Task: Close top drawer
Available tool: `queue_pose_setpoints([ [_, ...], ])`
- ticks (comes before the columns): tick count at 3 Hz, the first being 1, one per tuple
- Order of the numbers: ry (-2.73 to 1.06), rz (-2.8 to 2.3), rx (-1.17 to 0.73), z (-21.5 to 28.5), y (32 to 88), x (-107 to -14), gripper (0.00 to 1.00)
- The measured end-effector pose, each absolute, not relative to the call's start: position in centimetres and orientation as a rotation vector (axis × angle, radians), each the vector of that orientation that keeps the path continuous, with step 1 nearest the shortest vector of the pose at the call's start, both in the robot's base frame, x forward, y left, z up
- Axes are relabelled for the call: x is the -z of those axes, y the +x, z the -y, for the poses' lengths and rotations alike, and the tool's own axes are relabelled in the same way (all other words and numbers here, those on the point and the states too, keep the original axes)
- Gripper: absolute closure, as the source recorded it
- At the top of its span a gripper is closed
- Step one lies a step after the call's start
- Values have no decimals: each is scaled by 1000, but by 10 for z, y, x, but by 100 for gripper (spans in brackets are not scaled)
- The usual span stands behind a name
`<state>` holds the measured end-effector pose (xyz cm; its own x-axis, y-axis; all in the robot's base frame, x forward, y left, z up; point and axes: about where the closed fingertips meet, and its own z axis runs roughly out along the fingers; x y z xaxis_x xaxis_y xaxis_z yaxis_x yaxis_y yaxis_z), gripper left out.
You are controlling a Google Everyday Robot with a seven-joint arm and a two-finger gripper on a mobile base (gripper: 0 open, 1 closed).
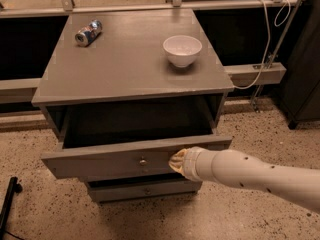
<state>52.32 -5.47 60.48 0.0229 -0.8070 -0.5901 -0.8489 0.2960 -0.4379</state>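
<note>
The top drawer is a grey wood-grain drawer with a broad flat front and a small round metal knob. It stands partly pulled out of the grey cabinet, and its dark inside shows empty. My gripper is at the end of my white arm, which comes in from the lower right. The gripper tip presses against the drawer front, just right of the knob.
A white bowl and a lying can rest on the cabinet top. A lower drawer front shows under the top one. A white cable hangs at the right. A dark post stands at the lower left on speckled floor.
</note>
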Motion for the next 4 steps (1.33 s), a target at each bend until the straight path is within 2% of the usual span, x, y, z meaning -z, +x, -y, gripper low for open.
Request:
queue_pose_setpoints([
  [4, -1481, -1722, -74, 38, 598, -582, 100],
])
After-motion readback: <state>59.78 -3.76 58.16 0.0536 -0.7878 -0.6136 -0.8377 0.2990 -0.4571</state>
